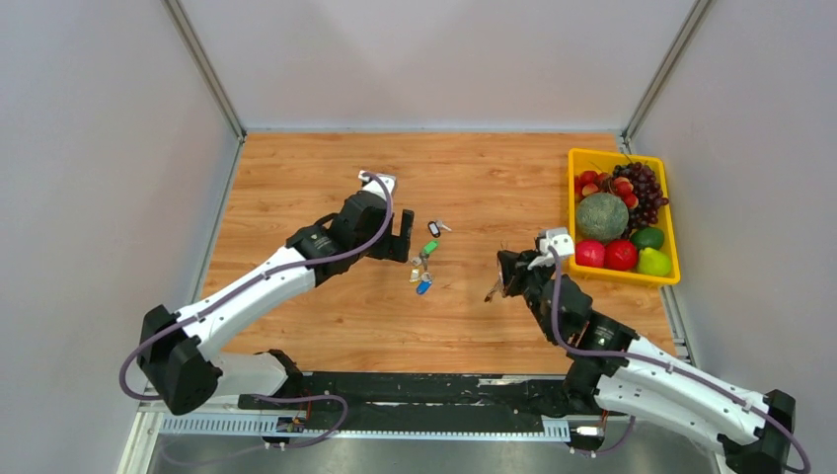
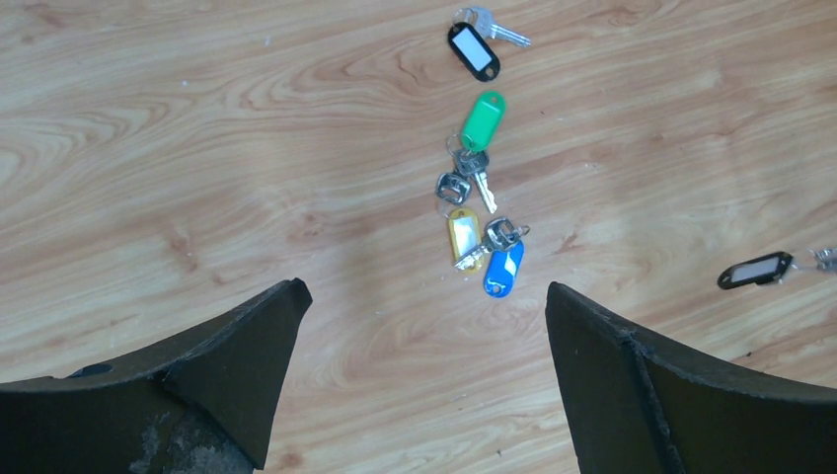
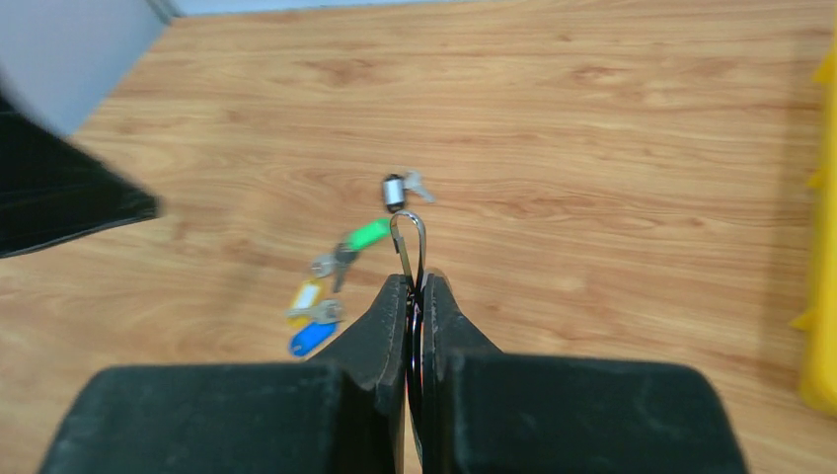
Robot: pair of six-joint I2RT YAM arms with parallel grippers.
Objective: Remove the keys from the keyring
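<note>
Several keys lie in a row on the wooden table: a black-tagged key (image 2: 474, 49), a green-tagged key (image 2: 482, 120), a yellow-tagged key (image 2: 462, 237) and a blue-tagged key (image 2: 503, 269). They also show in the top view (image 1: 424, 262). My left gripper (image 2: 424, 291) is open and empty, hovering just short of the blue tag. My right gripper (image 3: 415, 281) is shut on the keyring (image 3: 408, 237), a thin wire loop sticking out of its tips edge-on. Another black-tagged key (image 2: 755, 270) sits below the right gripper's tip (image 1: 505, 269); I cannot tell whether it hangs from the ring.
A yellow basket (image 1: 571, 197) of fruit stands at the back right, behind the right arm. Its edge shows at the right of the right wrist view (image 3: 819, 296). Grey walls close the table on three sides.
</note>
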